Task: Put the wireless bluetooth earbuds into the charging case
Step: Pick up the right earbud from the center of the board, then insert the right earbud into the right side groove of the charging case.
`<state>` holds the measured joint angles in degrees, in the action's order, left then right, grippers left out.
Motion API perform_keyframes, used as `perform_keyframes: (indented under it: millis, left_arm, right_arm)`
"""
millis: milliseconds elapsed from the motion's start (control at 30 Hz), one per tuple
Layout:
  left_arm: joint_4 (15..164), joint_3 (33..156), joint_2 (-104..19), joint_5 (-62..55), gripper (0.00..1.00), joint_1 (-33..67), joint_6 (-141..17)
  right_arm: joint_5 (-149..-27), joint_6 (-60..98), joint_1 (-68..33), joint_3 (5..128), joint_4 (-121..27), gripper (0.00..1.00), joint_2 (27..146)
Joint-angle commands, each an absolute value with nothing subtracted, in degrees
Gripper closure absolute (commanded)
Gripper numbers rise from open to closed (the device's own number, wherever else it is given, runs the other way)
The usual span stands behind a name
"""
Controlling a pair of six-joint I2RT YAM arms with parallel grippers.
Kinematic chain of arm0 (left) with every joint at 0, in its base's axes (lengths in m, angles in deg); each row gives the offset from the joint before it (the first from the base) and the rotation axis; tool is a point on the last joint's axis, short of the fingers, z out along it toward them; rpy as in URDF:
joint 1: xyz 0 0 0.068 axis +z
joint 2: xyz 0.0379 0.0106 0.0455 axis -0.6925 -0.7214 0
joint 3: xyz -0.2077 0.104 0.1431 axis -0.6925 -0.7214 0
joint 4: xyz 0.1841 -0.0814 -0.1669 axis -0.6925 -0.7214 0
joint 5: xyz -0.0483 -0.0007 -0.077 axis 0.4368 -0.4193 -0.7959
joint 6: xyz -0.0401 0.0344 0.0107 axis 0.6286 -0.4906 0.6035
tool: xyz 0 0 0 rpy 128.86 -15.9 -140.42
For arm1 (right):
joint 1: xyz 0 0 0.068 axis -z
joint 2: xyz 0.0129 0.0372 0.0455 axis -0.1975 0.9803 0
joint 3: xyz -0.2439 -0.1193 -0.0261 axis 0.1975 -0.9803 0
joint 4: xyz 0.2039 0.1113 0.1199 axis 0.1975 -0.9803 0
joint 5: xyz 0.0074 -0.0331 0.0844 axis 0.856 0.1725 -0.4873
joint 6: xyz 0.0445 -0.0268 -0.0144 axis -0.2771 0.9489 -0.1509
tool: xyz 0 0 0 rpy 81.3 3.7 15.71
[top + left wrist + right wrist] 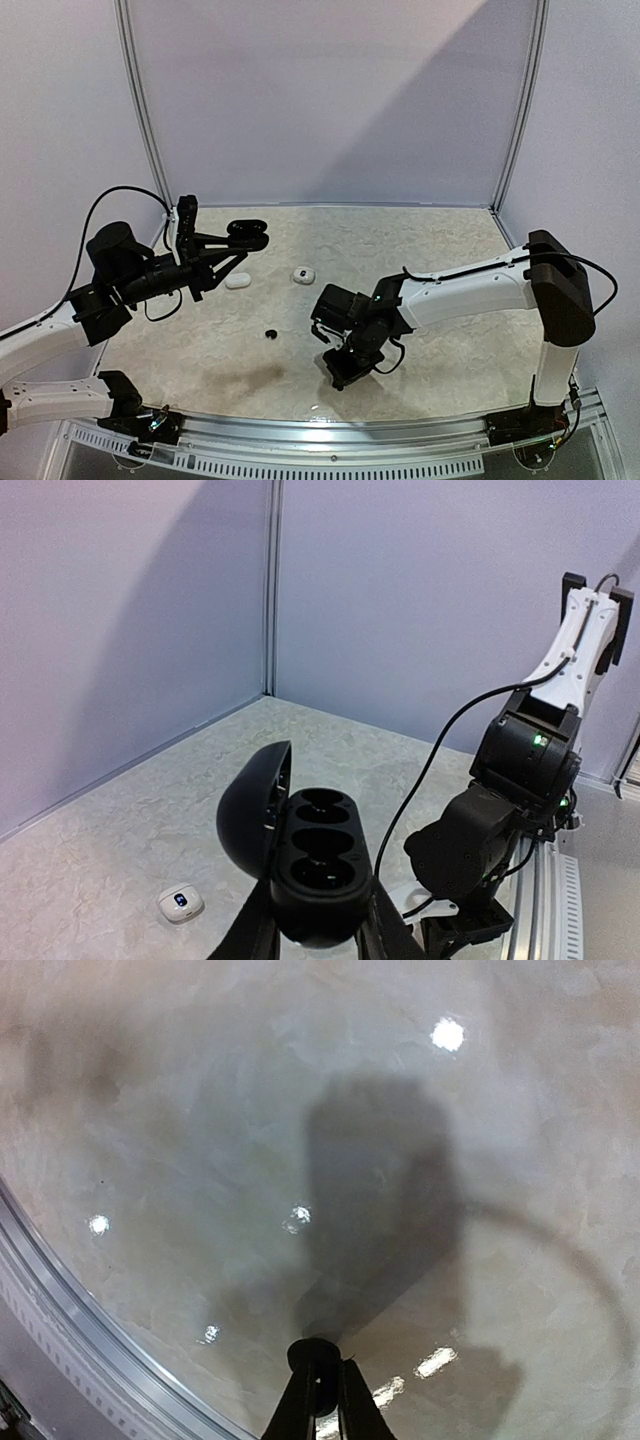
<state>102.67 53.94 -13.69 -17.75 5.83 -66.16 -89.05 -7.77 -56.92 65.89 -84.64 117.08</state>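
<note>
Charging case point(320, 852) open, sockets empty, clamped by left gripper point(318, 935); right gripper point(316, 1368), well apart from it, pinches seemingly a black earbud point(314, 1351).

The charging case point(315, 865) in the left gripper point(318, 925) is glossy black, wells included. The loose earbud point(270, 333) is black on the cream, grey-veined marbled tabletop point(420, 250). The second earbud point(315, 1348), rounded and black, matches the right gripper's point(318, 1375) black fingers. Left of centre lie a plain white pebble case point(238, 281) and a white piece point(181, 903) with a dark-blue centre.
</note>
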Motion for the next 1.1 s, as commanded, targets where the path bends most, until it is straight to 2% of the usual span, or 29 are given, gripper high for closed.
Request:
perform_keyframes:
  millis: [0,100,233,567,767,1067]
  left_arm:
    - [101.51,54.25,-13.71,-17.55,1.00,5.42,-67.41]
    - [101.39,54.26,-13.66,-17.41,1.00,5.42,-67.51]
    - [101.53,54.36,-13.64,-17.38,1.00,5.40,-68.02]
    - [101.19,54.80,-13.73,-19.16,1.00,5.33,-69.91]
    - [104.69,56.28,-15.70,-28.58,1.00,5.07,-73.35]
    - [114.19,60.31,-24.05,-46.03,1.00,3.57,-75.52]
  right_arm:
    - [-90.72,-6.91,-57.60,64.16,-86.56,0.96,120.12]
    - [-91.44,-6.67,-57.55,64.50,-87.40,1.00,119.95]
    - [-90.63,-6.00,-57.60,64.53,-86.61,1.00,118.09]
    - [-79.53,0.67,-57.62,69.33,-89.14,1.00,107.54]
    - [-71.00,11.26,-57.61,76.32,-87.02,1.00,95.17]
    - [-71.29,32.03,-62.44,79.62,-70.97,1.00,85.13]
